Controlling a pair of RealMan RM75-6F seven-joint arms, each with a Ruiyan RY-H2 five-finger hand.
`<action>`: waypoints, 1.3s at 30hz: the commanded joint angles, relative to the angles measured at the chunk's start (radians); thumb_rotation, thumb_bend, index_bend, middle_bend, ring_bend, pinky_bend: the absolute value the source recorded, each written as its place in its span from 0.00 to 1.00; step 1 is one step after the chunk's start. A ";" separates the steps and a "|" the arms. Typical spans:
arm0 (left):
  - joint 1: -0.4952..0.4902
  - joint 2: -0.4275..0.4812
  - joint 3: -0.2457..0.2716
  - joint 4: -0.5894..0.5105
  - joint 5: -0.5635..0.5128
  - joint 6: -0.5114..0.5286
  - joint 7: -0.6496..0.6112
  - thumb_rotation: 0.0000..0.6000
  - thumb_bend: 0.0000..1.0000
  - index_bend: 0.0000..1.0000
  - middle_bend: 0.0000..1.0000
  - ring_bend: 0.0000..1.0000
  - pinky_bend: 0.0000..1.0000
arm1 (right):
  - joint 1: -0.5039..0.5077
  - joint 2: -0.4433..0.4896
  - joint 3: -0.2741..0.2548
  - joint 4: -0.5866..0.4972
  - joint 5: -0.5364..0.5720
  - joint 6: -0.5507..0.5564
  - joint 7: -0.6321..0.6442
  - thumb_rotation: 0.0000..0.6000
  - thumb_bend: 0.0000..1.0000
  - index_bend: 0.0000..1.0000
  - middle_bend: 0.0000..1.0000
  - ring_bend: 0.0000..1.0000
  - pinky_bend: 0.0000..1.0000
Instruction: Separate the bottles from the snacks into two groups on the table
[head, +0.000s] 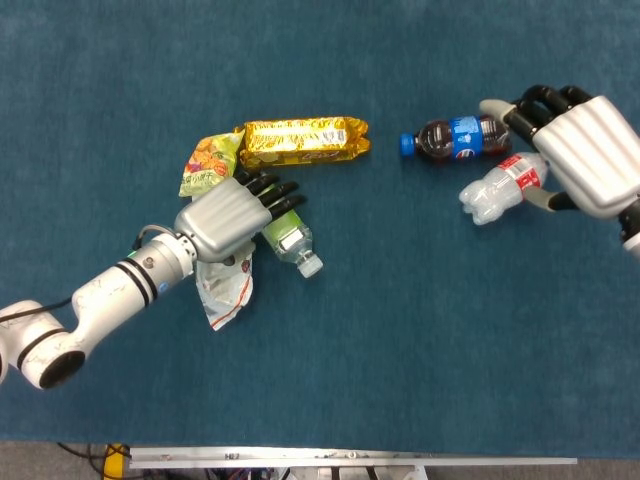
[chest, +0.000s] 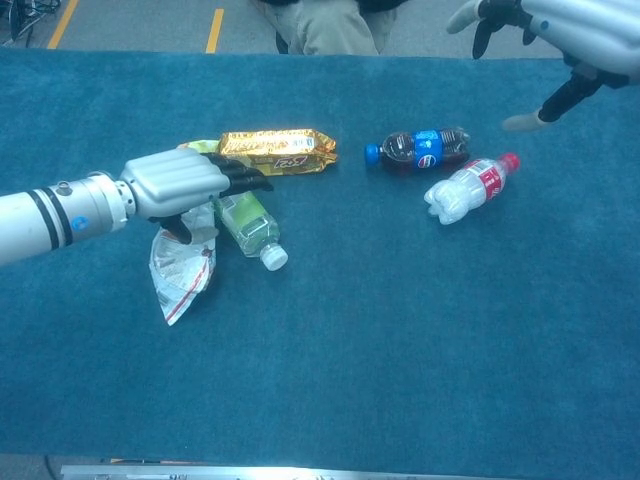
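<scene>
Snacks and bottles lie on a blue-carpeted counter. Left of centre in the head view, the left hand hovers low over the green-labelled bottle, its dark fingers stretched forward and a little apart above the bottle's base; whether they touch it I cannot tell, and nothing is gripped. That bottle lies on its side, white cap pointing toward the lower right. Just beside it, partly under the wrist, lies a white crumpled snack bag. Above the hand, a green chip packet touches the left end of a gold-wrapped biscuit pack. In the upper right of the frame, a dark cola bottle with a blue cap lies on its side, and a clear bottle with a red label lies just below it, nearly touching. The right hand hangs above these two bottles with fingers spread, holding nothing; the chest view shows it raised well clear of them.
</scene>
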 joint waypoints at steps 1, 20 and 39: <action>-0.003 0.009 0.010 -0.003 0.000 -0.004 0.002 1.00 0.40 0.00 0.05 0.07 0.14 | -0.003 -0.002 0.003 -0.001 -0.003 -0.002 -0.002 1.00 0.10 0.19 0.35 0.24 0.36; -0.046 -0.053 0.014 0.047 -0.024 -0.025 -0.024 1.00 0.40 0.00 0.04 0.07 0.14 | -0.032 0.003 0.019 0.006 -0.004 -0.012 0.005 1.00 0.10 0.19 0.35 0.24 0.36; -0.071 -0.072 0.023 -0.052 0.005 0.000 -0.109 1.00 0.40 0.14 0.16 0.12 0.14 | -0.052 0.007 0.037 0.021 -0.021 -0.012 0.036 1.00 0.10 0.19 0.35 0.24 0.36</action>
